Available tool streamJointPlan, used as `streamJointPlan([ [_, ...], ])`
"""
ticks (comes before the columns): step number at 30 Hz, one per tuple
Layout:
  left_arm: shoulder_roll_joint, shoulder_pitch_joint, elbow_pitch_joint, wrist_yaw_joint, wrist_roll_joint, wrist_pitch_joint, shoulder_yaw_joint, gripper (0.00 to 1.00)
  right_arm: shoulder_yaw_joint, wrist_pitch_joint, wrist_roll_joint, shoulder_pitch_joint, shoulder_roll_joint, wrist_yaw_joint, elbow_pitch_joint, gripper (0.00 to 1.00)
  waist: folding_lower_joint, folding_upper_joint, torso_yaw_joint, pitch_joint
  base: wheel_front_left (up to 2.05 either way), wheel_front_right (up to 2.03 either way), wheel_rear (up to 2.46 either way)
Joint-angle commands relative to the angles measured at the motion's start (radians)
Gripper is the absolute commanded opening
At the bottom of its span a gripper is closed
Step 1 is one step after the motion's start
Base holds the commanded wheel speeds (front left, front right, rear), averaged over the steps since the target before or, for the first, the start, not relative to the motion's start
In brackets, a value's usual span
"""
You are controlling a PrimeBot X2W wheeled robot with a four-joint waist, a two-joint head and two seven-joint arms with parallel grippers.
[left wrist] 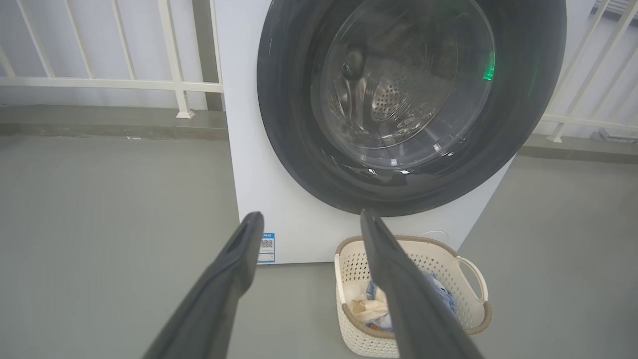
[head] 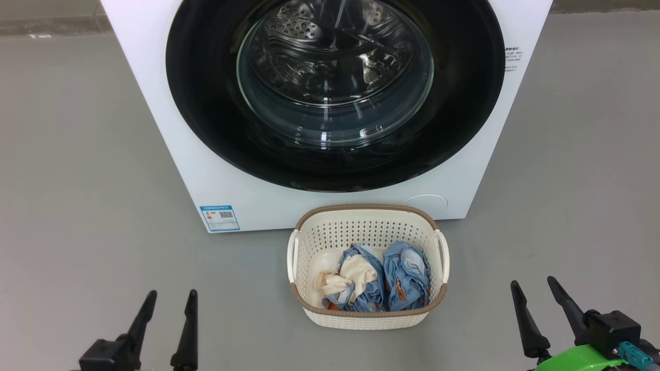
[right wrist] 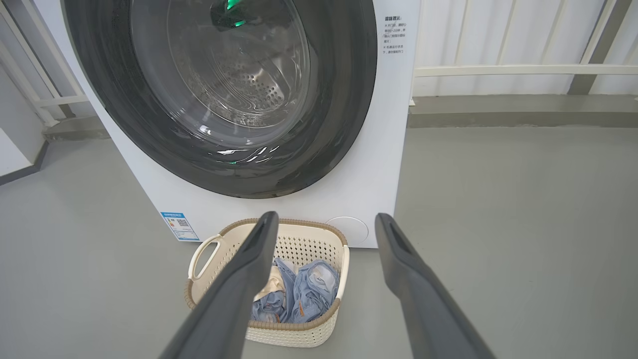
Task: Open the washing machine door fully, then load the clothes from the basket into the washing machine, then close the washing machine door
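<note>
Grey floor (head: 77, 180) is bearing the washing machine (head: 268, 206), its door (head: 464, 103) sitting shut; the clothes (head: 381, 281) are lying in the basket (head: 366, 322) before it. Left gripper (head: 172, 293) and right gripper (head: 532, 282) are hovering spread and empty, so no step is done.

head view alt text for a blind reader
A white washing machine, its round black door shut, with a cream basket of clothes on the floor before it. The left gripper and right gripper hover open and empty at the bottom corners.

Grey floor (head: 77, 180): washing machine (head: 221, 190), basket (head: 361, 318)
</note>
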Motion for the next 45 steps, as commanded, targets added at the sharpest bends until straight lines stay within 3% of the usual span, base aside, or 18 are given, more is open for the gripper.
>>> streamJointPlan([
  [1,0.019,-0.014,-0.012,-0.002,0.015,-0.013,0.034,1.00,0.017,-0.013,-0.007,-0.007,-0.008,0.002,-0.025,1.00,0.0000,0.0000,0.000,0.000,0.02,0.02,-0.04],
  [12,0.026,-0.023,-0.017,-0.002,0.022,-0.013,0.031,1.00,0.010,-0.013,-0.008,-0.010,-0.003,0.002,-0.031,1.00,0.0000,0.0000,0.000,0.010,0.49,0.49,-0.99],
  [45,0.024,-0.011,-0.056,-0.002,-0.010,-0.013,0.036,1.00,0.025,-0.013,0.000,-0.012,-0.005,0.002,-0.018,1.00,0.0000,0.0000,-0.002,0.002,1.07,1.07,-2.14],
])
